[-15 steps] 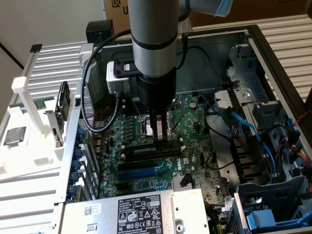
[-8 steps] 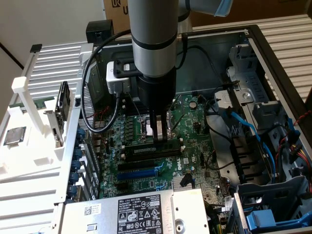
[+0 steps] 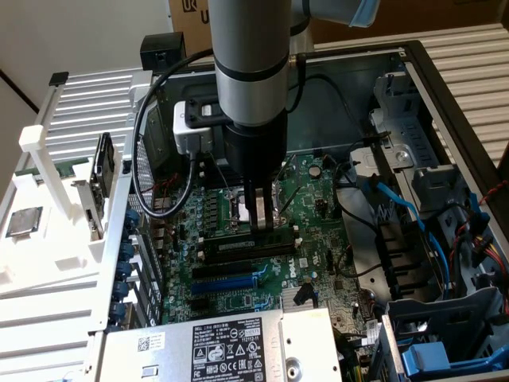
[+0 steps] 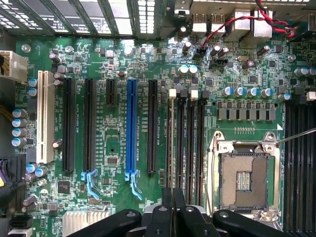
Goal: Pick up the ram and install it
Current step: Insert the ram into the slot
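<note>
Your fingers (image 4: 166, 205) are pinched nearly together with only a sliver of gap. That gap sits on the top edge of the long, narrow dark-green ram (image 4: 171, 143), so you're clamped on it. The ram stands upright in one black memory slot of the four-slot bank, the slot nearest the black expansion slot (image 4: 152, 128). Can't tell whether it's fully seated. The wrist view gives you the stick edge-on, a thin pale strip leading off from the fingertips. On the far side of the bank is the square silver processor socket (image 4: 245, 180), contact field bare. The blue expansion slot (image 4: 131, 128) is on the opposite side. The exterior view gives you the ram (image 3: 242, 247) side-on, a dark face with a small pale label, and the grey arm (image 3: 250, 64) standing vertical over it. Containers: the open grey metal computer case (image 3: 413, 64) holds the green motherboard (image 3: 314, 227). It also holds a grey labelled power-supply box (image 3: 231, 350) at the near edge and blue cables (image 3: 402, 211) on the exterior view's right. Outside the case, on the exterior view's left, a square silver processor chip (image 3: 24, 221) lies in a white holder (image 3: 48, 263).
</note>
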You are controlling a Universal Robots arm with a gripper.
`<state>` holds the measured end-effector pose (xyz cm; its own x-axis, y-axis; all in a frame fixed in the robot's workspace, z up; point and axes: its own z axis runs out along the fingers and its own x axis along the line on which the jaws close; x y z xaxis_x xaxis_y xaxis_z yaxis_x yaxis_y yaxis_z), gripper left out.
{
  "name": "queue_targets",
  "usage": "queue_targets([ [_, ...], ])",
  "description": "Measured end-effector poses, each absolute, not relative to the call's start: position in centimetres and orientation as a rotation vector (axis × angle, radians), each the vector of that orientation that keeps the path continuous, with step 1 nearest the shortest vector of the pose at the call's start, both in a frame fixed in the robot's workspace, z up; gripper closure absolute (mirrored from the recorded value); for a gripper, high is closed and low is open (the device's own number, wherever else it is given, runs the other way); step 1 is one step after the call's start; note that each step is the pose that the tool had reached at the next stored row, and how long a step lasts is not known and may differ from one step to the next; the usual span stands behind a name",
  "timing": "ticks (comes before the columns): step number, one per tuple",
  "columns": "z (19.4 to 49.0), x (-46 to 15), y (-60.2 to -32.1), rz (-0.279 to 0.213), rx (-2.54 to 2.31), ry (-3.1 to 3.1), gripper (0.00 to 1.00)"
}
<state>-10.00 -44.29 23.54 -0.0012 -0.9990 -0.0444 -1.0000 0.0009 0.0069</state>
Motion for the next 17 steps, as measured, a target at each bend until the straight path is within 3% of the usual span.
queue_targets([
  [17,23.49,-10.02,-44.51,0.052,-2.205,2.196,0.88],
])
